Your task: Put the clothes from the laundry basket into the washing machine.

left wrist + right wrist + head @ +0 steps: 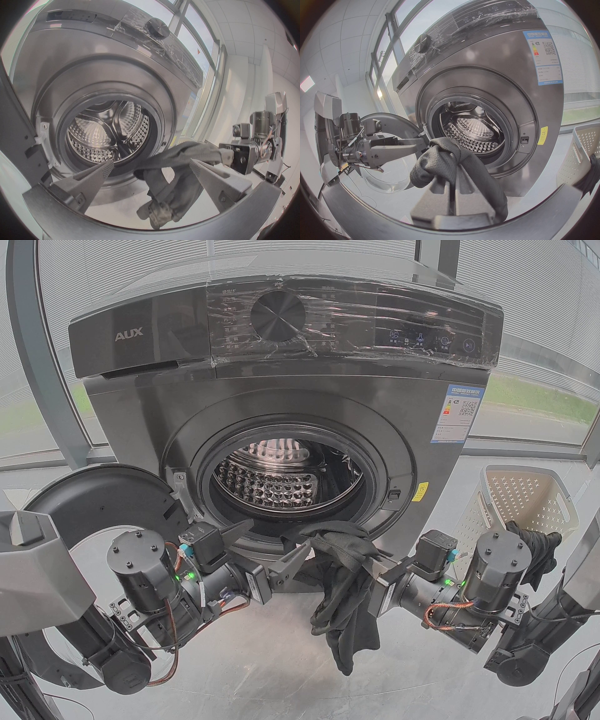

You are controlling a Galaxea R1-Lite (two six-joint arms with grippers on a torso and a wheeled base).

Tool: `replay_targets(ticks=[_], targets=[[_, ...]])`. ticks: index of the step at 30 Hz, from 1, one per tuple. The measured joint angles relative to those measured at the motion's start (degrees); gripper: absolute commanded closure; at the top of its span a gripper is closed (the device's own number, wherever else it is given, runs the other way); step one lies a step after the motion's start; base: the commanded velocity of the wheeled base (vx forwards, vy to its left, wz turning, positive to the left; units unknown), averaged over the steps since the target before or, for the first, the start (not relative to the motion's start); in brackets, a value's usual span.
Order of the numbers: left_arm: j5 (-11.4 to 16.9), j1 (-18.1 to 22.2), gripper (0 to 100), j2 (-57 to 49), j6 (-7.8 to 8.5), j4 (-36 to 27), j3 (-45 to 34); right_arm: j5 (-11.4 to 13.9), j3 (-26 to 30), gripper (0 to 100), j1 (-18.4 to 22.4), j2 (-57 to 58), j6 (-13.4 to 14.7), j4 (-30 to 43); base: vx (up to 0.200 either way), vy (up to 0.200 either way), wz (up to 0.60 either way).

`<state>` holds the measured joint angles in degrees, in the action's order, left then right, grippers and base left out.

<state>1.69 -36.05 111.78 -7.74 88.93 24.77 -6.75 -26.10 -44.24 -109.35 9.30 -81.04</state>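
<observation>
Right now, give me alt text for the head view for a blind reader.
The right gripper holds a dark garment hanging before the open washing machine, the open left gripper beside it. A second garment drapes over the laundry basket at right.

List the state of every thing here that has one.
washing machine door: open, swung to the left.
drum: no clothes visible inside.
right gripper: shut on the black garment.
black garment: hanging outside the drum.
left gripper: open, holding nothing.
laundry basket: another dark garment draped over its rim.
</observation>
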Motion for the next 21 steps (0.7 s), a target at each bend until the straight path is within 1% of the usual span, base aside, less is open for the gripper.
replay_targets(ticks=[6, 10, 14, 21], targets=[[0.82, -0.44, 0, -0.26, 0.38, 0.05, -4.38, -0.11, -0.33, 100, 0.74, -0.13, 0.16, 0.09, 0.0, 0.0, 0.0], [2.95, -1.52, 0, -0.45, 0.77, 0.09, -8.48, -0.27, -1.01, 100, 1.22, -0.82, 0.22, 0.09, 0.0, 0.0, 0.0], [4.29, -3.56, 0, -0.32, 1.12, 0.05, -11.87, -0.79, -2.01, 100, 1.46, -1.6, 0.3, 0.22, 0.0, 0.0, 0.0], [4.44, -5.73, 0, 2.04, 1.23, 0.07, -12.32, -1.05, -3.22, 100, 1.27, -2.63, 0.35, 0.99, 0.0, 0.0, 0.0]])
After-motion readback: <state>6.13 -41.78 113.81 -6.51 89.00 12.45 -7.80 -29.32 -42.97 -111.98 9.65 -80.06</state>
